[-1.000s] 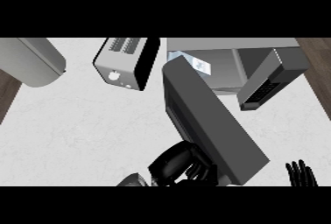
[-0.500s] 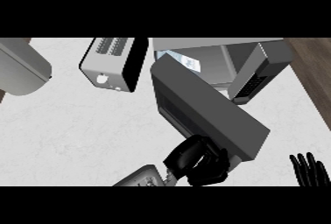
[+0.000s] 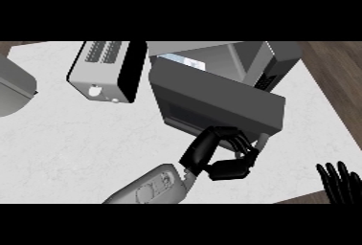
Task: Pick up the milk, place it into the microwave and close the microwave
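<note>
Black and spread, pointing up at five o'clock and cut off by the lower edge: right hand, resting, touching nothing. Coming in at six o'clock on a grey forearm, left hand, fingers curled against the lower edge of the microwave door, thumb tucked below; hard to make out whether hooking the edge or only pressing it. Swinging partway shut, that dark door, covering most of the microwave opening toward twelve o'clock. Peeking over the door's top edge, inside the cavity, only a pale blue-and-white corner of the milk, the remainder hidden. Standing at eleven o'clock just beside the door, toaster. Showing only partly at nine o'clock, cropped by the frame, a grey rounded appliance on the white counter.
</note>
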Tool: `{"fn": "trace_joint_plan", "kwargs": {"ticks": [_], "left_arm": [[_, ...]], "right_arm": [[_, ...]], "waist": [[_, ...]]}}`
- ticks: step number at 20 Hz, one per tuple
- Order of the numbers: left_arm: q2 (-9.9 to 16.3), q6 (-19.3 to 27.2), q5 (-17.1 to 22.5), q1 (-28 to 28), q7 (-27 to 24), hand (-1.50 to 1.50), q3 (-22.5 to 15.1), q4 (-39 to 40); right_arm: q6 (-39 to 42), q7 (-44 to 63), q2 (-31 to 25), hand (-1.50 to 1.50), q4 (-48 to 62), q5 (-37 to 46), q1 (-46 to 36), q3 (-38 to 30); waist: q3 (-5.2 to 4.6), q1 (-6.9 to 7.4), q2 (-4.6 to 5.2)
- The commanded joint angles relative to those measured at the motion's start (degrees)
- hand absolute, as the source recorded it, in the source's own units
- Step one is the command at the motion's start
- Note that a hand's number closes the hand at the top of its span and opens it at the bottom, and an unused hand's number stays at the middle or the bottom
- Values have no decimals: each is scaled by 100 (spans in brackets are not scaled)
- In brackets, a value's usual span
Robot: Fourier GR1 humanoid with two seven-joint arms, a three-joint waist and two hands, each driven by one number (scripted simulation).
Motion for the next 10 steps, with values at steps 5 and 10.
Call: {"fn": "trace_joint_plan", "kwargs": {"ticks": [5, 10], "left_arm": [[-20, 718, 695, -654, -540, 150, 444, 652], [-21, 639, 1213, -1024, -802, 150, 713, 871]], "right_arm": [[384, 216, -265, -150, -578, -315, 161, 162], [530, 373, -417, -150, -894, -468, 140, 288]], "waist": [[-6, -352, 99], [-9, -531, 170]]}}
